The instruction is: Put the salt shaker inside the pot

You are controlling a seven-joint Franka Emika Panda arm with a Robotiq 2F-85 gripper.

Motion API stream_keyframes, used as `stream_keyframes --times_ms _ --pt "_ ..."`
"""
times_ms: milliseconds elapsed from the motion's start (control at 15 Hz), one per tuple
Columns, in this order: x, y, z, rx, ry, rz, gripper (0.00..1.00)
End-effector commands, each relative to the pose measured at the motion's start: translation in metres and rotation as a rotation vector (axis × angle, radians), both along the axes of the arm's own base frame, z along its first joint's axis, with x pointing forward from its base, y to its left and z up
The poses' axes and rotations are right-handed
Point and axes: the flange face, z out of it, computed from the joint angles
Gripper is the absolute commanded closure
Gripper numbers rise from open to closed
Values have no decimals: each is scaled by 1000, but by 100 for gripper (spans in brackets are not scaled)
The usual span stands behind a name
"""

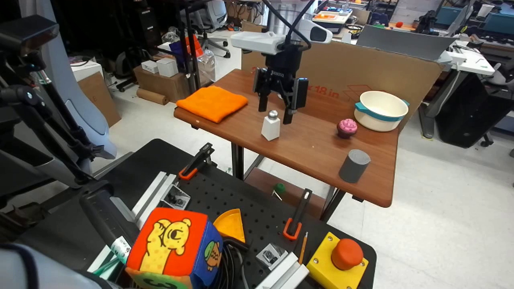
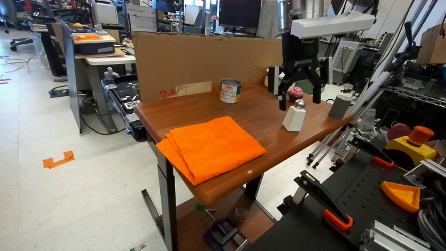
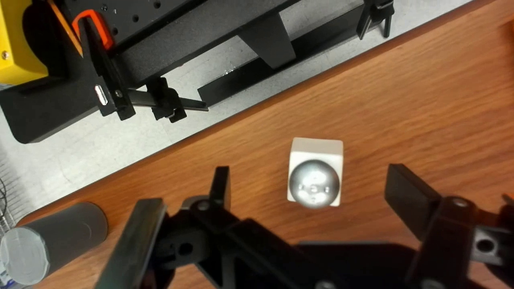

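The white salt shaker with a round silver top stands upright on the wooden table, near its edge. It also shows in an exterior view and, from above, in the wrist view. My gripper is open and empty just above the shaker, pointing down. In the wrist view, the gripper has its fingers apart on either side of the shaker, touching neither side. The cream pot with a teal band and handles stands at the far end of the table. In an exterior view the gripper mostly hides the pot.
A pink-topped cupcake sits beside the pot. A dark grey cylinder stands near the table corner. A folded orange cloth lies at the opposite end. A tin can stands by the cardboard wall.
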Motion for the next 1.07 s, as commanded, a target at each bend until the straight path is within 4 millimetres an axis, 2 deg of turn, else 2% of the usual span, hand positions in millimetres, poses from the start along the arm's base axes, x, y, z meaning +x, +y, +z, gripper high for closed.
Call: stream_keyframes --times_ms 0,67,333,533,600,800,1000 --pt "9 4 -15 -36 19 -1 29" --pt "9 4 -17 -38 23 -1 32" --pt "13 4 -14 -28 22 -7 62" --pt "19 1 3 14 15 -19 85" --pt "23 -1 15 37 -4 -27 90" --pt "38 -9 51 88 -64 -40 90" --pt "62 -38 101 83 -188 -12 90"
